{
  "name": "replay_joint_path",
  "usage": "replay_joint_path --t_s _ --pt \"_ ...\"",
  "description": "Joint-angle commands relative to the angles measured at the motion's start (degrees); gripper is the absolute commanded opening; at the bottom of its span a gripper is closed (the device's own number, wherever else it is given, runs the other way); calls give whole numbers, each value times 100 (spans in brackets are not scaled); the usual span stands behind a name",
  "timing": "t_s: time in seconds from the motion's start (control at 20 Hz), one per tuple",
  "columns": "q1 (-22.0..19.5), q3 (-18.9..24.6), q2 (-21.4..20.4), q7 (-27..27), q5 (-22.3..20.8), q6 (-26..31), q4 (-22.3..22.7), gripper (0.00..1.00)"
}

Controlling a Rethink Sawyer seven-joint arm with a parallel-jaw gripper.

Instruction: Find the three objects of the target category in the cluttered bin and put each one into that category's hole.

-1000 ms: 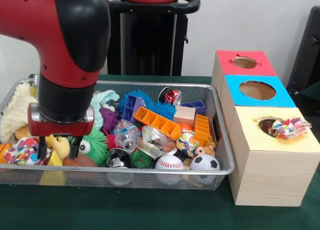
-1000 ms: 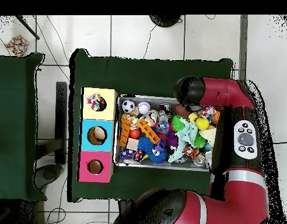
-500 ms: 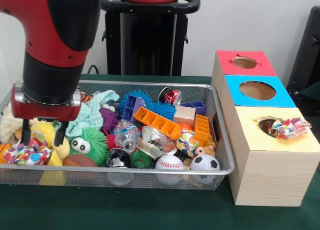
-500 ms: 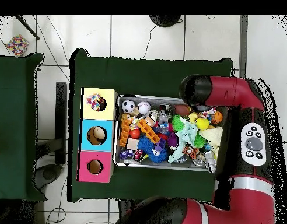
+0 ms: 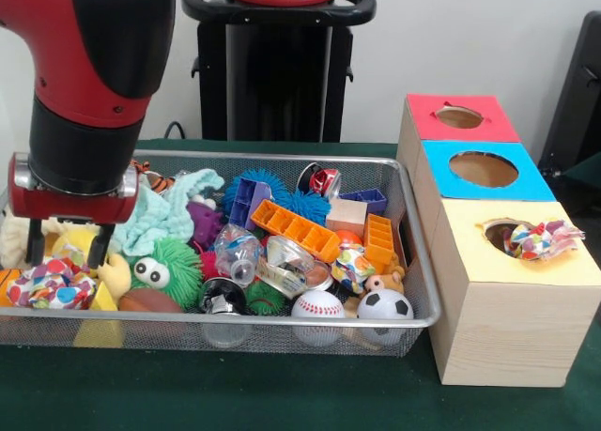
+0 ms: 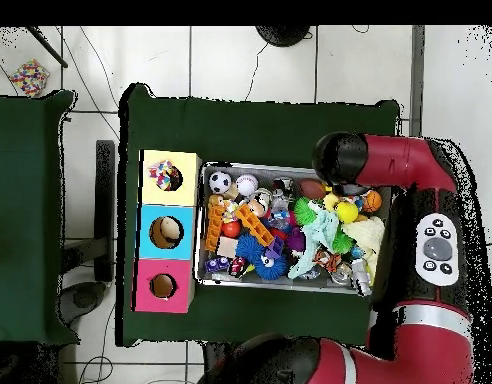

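The silver wire mesh bin (image 5: 419,262) is full of toys; it also shows in the overhead view (image 6: 290,166). One dotted paper wad (image 5: 49,285) lies at the bin's left front corner. My gripper (image 5: 66,251) hangs just above and behind it, open and empty, one finger (image 5: 97,249) beside a yellow toy. A second dotted wad (image 5: 353,265) lies among the toys near the bin's right end. A third wad (image 5: 537,240) sits in the ragged hole (image 5: 498,232) of the yellow-topped box and sticks out over its rim. In the overhead view my arm hides the gripper.
A blue-topped box (image 5: 526,182) and a red-topped box (image 5: 427,116) stand behind the yellow one. A baseball (image 5: 317,306), a soccer ball (image 5: 385,305), orange blocks (image 5: 296,229) and a green fuzzy toy (image 5: 169,267) crowd the bin. The black pedestal (image 5: 277,65) stands behind the bin.
My gripper has moved left along the bin and risen a little. It stays open, and the dotted wad at the left front corner still lies in the bin.
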Motion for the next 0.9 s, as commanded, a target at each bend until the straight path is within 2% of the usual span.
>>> replay_joint_path --t_s 0.05,0.45,0.6,0.9 --pt "-61 32 379 -470 -272 723 285 100" --pt "-48 -43 513 -678 -424 562 215 100" --pt "25 -209 572 -632 -556 570 136 100" --pt "29 -222 701 -660 -606 400 61 100"
